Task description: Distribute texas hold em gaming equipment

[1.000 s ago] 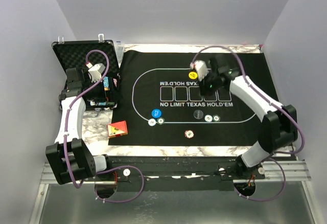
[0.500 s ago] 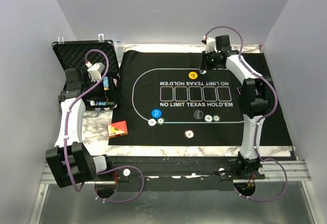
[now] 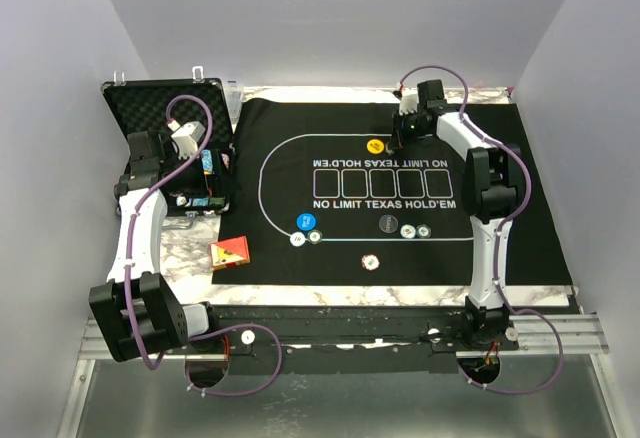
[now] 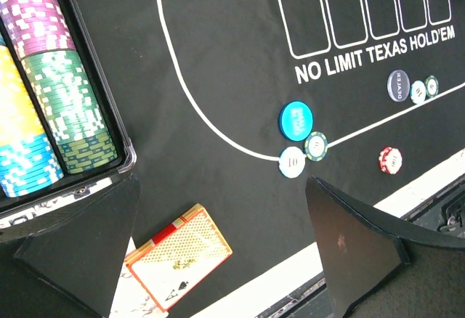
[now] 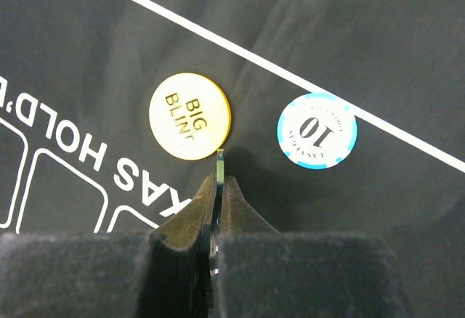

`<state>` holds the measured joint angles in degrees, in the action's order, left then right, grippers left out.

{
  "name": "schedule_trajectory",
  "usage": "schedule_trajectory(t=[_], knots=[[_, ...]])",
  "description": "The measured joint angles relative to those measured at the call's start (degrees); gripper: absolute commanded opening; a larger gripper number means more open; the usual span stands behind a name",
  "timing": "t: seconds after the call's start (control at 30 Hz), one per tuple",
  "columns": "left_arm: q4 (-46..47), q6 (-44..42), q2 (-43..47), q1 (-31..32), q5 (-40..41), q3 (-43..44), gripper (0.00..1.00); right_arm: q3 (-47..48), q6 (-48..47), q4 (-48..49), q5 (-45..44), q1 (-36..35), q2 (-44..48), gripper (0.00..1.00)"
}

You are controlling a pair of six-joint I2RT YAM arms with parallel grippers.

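Right gripper is clamped shut by the yellow disc. Left gripper is spread wide near the box.

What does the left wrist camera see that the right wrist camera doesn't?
Only the left wrist view shows the rows of chips in the case, the red-orange card box and the blue disc. Only the right wrist view shows the yellow BIG BLIND disc, a blue-edged 10 chip and the shut right pincer. Both show the black mat with its white lines.
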<state>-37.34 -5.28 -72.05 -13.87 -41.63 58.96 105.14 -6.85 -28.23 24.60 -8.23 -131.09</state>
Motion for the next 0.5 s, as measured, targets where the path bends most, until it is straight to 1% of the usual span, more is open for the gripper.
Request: schedule_trajectory(t=[0.1,0.2,0.37,0.47,0.5], knots=[[0.0,0.1,-0.2,0.0,0.0,0.2,0.99,0.6,0.4,-0.1,0.1,0.3,-0.3,0.11],[0.0,0.1,-0.2,0.0,-0.1,0.3,0.99,0.7,0.5,-0.4,0.1,0.5,-0.5,0.24],[0.0,0.2,-0.2,0.0,-0.2,0.3,0.99,0.7,0.0,-1.6,-0.2,0.8,-0.5,0.49],[0.0,0.2,-0.2,0.0,-0.2,0.3,0.99,0.7,-0.6,-1.9,-0.6,1.0,-0.5,0.55],[0.0,0.2,-0.2,0.0,-0.2,0.3,0.99,0.7,-0.8,-2.1,-0.9,1.0,-0.5,0.59]])
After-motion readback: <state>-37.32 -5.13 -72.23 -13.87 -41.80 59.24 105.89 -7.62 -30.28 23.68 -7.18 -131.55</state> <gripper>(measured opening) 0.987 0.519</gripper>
